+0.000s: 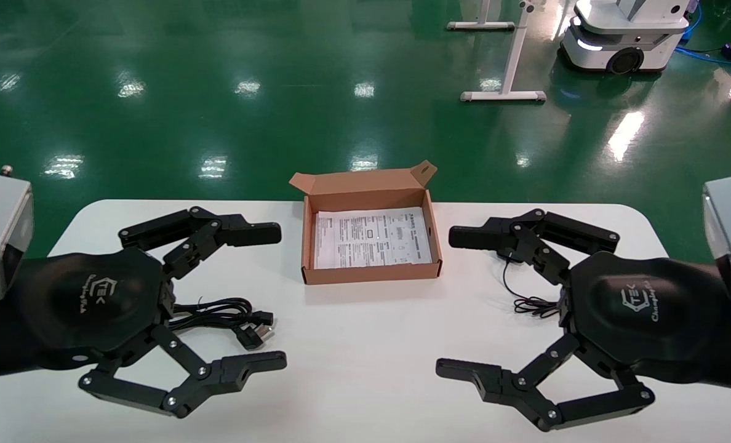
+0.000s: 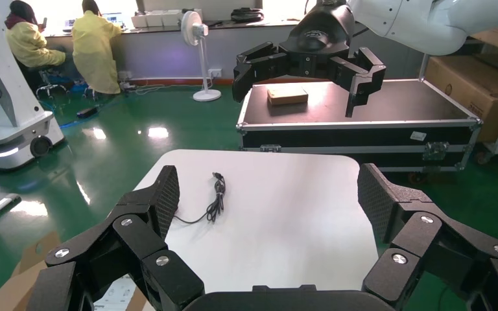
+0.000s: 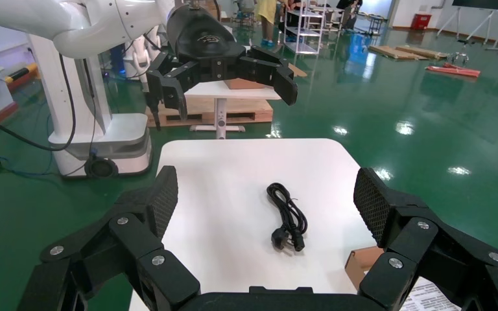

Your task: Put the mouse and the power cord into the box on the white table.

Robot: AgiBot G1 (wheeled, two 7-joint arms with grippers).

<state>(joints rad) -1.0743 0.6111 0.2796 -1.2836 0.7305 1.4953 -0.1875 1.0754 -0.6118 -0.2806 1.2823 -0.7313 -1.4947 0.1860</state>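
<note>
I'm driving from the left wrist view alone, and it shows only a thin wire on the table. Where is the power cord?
Observer: The power cord lies looped on the white table, partly under the left gripper, with its plugs towards the table's middle.
Operator: Is anything in the box?
Observer: The box stands open with only its printed sheet inside.
Operator: And the mouse?
Observer: No view shows its body. Its thin wire runs under the right gripper, whose jaws are open.
</note>
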